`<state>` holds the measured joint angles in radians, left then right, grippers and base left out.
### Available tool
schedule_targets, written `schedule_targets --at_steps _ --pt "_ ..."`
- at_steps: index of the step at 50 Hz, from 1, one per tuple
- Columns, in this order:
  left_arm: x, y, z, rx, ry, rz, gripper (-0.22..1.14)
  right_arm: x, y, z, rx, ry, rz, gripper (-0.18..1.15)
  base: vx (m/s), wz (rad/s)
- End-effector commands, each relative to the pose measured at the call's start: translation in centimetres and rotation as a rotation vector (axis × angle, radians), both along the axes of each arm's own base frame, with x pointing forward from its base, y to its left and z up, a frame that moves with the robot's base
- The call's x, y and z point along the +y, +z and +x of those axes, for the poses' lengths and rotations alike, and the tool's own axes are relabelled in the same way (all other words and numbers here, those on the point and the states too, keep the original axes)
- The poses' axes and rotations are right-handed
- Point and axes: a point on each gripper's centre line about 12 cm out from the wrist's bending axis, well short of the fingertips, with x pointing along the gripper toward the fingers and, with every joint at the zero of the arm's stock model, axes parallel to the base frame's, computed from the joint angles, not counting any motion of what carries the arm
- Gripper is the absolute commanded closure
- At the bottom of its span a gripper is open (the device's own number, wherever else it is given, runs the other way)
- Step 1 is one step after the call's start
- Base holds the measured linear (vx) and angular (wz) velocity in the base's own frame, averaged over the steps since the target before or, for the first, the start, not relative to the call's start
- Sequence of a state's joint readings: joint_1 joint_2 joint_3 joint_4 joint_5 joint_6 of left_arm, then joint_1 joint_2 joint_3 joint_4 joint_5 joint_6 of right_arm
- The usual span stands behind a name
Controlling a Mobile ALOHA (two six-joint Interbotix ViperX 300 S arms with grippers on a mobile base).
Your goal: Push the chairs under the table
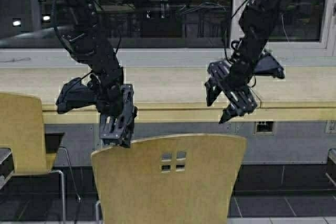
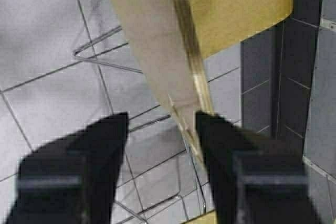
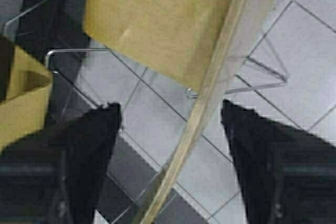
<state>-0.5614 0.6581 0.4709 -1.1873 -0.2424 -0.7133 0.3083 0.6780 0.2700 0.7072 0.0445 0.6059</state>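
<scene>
A mustard-yellow chair (image 1: 168, 177) stands at the bottom centre, its backrest facing me, in front of the long pale-wood table (image 1: 173, 85). My left gripper (image 1: 116, 135) points down at the backrest's top left corner and is open. In the left wrist view (image 2: 163, 129) the backrest edge (image 2: 157, 51) runs between the fingers, close against one of them. My right gripper (image 1: 223, 106) hangs open a little above the backrest's right end. In the right wrist view (image 3: 170, 116) the backrest edge (image 3: 220, 77) lies between its fingers, lower down. A second yellow chair (image 1: 21, 129) stands at the left.
A grey panel with a wall socket (image 1: 264, 127) runs below the table, with a window behind it. The floor is tiled (image 3: 310, 19). Chrome chair legs (image 2: 100, 61) show under the seat. The second chair's seat (image 3: 21, 98) also shows in the right wrist view.
</scene>
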Motion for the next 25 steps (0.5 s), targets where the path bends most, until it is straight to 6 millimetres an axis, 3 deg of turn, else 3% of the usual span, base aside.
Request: schedule_targets --at_steps 1,25 --pt "0.1 1.2 1.2 -0.042 0.019 -0.013 0.10 0.4 0.8 1.2 -0.036 0.009 0.005 0.04 0.00 0.00" --pt "0.0 0.1 3.5 -0.058 0.050 -0.031 0.10 0.7 -1.3 2.5 -0.018 0.009 0.011 0.04 0.00 0.00"
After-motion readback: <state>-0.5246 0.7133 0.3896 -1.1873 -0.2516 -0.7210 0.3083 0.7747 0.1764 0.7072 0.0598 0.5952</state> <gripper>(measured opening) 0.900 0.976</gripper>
